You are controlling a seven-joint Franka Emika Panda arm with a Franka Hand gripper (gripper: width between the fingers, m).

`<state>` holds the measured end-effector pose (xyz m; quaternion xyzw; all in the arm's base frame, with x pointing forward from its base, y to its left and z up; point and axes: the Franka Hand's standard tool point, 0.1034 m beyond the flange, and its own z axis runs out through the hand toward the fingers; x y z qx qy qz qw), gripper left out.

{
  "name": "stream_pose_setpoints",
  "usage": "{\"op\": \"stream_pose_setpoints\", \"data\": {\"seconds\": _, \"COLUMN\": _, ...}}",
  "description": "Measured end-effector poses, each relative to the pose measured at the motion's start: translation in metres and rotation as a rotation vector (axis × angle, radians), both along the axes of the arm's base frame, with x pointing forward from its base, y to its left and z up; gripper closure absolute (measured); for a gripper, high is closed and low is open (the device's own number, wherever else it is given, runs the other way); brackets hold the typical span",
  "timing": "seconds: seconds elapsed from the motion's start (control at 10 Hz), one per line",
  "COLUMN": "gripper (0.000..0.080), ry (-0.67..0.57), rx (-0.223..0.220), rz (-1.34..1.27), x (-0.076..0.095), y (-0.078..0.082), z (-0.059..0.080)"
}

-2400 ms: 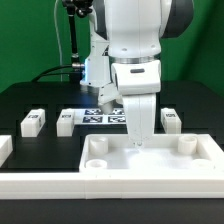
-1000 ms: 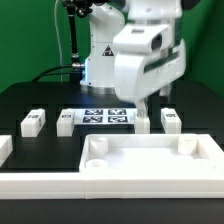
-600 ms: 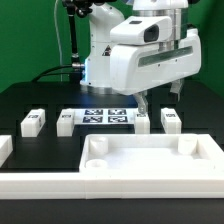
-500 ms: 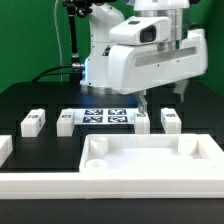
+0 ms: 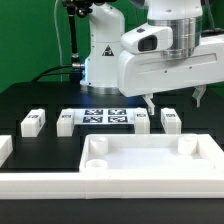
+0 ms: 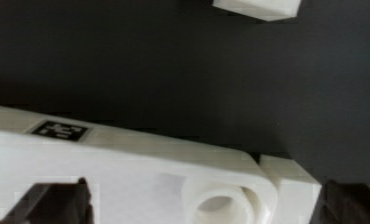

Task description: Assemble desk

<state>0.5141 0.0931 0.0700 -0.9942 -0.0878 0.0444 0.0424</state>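
Gripper (image 5: 175, 100) sits upper right in ext view, over the back row. Fingers (image 5: 150, 104) are spread wide, nothing held, clear of all parts.

Desk panel (image 5: 150, 162) lies flat across lower half of frame, rim up, round corner sockets (image 5: 97, 146) showing.

4 legs lie in a row just behind it:
- left pair (image 5: 32, 122) toward ext view's left
- right pair (image 5: 170, 120) under the gripper
- marker board (image 5: 105, 117) flat between the pairs, mid frame

Surface is a matte black table (image 5: 25, 100). White rail (image 5: 30, 184) runs along the bottom edge. Green backdrop (image 5: 30, 40) fills the upper left, w/ a black cable (image 5: 73, 40) hanging by the robot base.

Wrist view is mostly black tabletop, plus a panel corner w/ one socket and a small tag (image 6: 61, 129). One leg lies well apart from it.
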Motion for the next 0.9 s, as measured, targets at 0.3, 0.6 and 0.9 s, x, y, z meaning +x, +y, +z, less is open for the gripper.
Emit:
{"op": "stream_pose_setpoints", "data": {"seconds": 0.3, "gripper": 0.0151, "ry": 0.350, "rx": -0.037, "rz": -0.087, "x": -0.001, "y": 0.015, "z": -0.005}}
{"op": "stream_pose_setpoints", "data": {"seconds": 0.6, "gripper": 0.0151, "ry": 0.484, "rx": -0.055, "rz": -0.075, "x": -0.010, "y": 0.011, "z": -0.009}}
{"op": "stream_pose_setpoints", "data": {"seconds": 0.9, "gripper": 0.0151, "ry": 0.785, "rx": -0.141, "rz": -0.142, "x": -0.031, "y": 0.013, "z": -0.017}}
